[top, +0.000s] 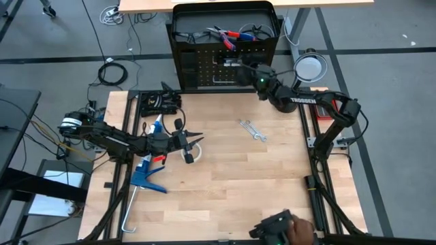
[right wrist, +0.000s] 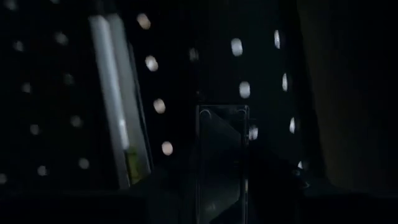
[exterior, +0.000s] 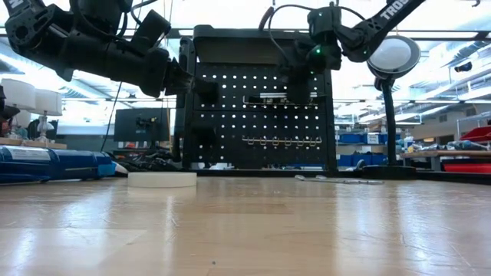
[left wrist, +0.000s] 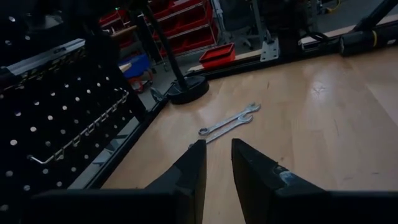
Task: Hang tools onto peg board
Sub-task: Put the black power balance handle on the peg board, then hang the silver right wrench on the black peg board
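The black peg board stands upright at the table's far edge, also in the low view. A black bar with a pale strip lies level against its upper rows. My right gripper is at the bar's right end, and the bar shows beside it in the right wrist view. My left gripper is open and empty in the air over the table's left middle, above the white tape roll, which lies flat on the table. Two silver wrenches lie flat mid-table. Red-handled pliers lie in the box behind the board.
A large blue caulking gun lies at the left. Dark items sit at the far left corner. A round lamp stands right of the board. A dark object with what looks like a hand is at the near edge. Bare wood lies near and right.
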